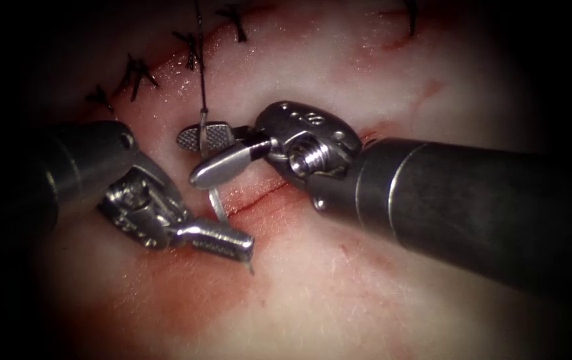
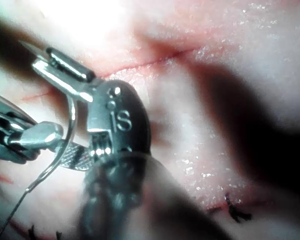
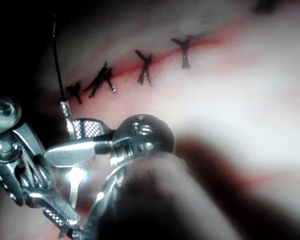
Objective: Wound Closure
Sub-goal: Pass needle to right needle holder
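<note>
Gripping the needle [image 1: 218, 203] close to its pointed end, the left tool [image 1: 229, 245] is reaching in from the left, its jaws closed on the steel so that the sharp tip is poking out just past them, low and to the right. In the left wrist view the same tool [image 2: 60, 67] is clamping the needle [image 2: 70, 120] with the point jutting beyond the jaws. The needle's curve is rising from that grip up toward the right tool [image 1: 209, 155], whose jaws are standing apart around the needle's rear part, near the swaged end, without clamping it. In the right wrist view those jaws [image 3: 77, 140] are spreading on either side of the needle [image 3: 67, 115]. The needle is lying free above the tissue [image 1: 366, 293], over the open stretch of the cut [image 1: 259, 197]. The thread [image 1: 201, 73] is running from the needle's tail straight up, crossing the row of finished stitches [image 1: 139, 73] along the closed upper part of the cut. Red fluid [image 1: 186, 280] is staining the tissue below the left tool.
</note>
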`<act>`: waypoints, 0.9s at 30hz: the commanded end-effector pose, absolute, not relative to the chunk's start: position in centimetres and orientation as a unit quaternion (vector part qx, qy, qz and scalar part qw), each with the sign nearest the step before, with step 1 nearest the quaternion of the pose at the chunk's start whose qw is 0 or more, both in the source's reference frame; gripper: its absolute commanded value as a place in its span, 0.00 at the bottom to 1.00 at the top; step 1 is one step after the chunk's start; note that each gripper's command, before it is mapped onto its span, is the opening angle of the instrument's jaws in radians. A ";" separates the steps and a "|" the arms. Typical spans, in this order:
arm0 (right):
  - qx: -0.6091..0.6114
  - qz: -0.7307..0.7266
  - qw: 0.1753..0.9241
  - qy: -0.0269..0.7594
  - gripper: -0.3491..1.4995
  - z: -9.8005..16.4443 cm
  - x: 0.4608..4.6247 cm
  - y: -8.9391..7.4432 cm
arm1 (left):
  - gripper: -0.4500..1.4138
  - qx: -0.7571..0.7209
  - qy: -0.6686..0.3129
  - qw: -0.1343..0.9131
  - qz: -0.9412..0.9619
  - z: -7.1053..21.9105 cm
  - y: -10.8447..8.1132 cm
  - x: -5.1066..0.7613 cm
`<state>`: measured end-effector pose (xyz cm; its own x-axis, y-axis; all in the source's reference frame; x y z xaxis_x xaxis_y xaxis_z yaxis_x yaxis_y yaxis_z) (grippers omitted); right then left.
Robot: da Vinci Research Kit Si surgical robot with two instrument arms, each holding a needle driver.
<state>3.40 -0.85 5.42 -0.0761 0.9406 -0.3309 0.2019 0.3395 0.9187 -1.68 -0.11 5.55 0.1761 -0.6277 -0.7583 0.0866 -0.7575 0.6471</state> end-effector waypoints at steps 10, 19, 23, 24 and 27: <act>0.466 0.369 0.496 0.633 0.00 5.5 3.47 -0.8 | 0.00 0.711 -0.192 0.294 -0.610 5.6 -0.1 -1.73; 0.462 0.377 0.492 0.635 0.00 5.5 3.46 -0.8 | 0.73 0.712 -0.142 0.246 -0.643 5.5 -0.1 -1.73; 0.428 0.353 0.510 0.658 0.00 5.5 3.46 -0.7 | 0.91 0.704 -0.110 0.179 -0.678 5.5 -0.2 -1.64; 0.419 0.347 0.514 0.663 0.00 5.5 3.46 -0.7 | 0.94 0.703 -0.111 0.163 -0.684 5.5 -0.2 -1.61; 0.398 0.332 0.524 0.676 0.00 5.6 3.47 -0.7 | 0.96 0.692 -0.120 0.145 -0.697 5.4 -0.4 -1.49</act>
<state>3.39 -0.72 5.54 -0.1382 0.8829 -0.4487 0.1843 0.4681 0.8643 -1.41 -0.49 5.32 -0.0112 -0.3669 -0.9302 0.0387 -0.9297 0.3662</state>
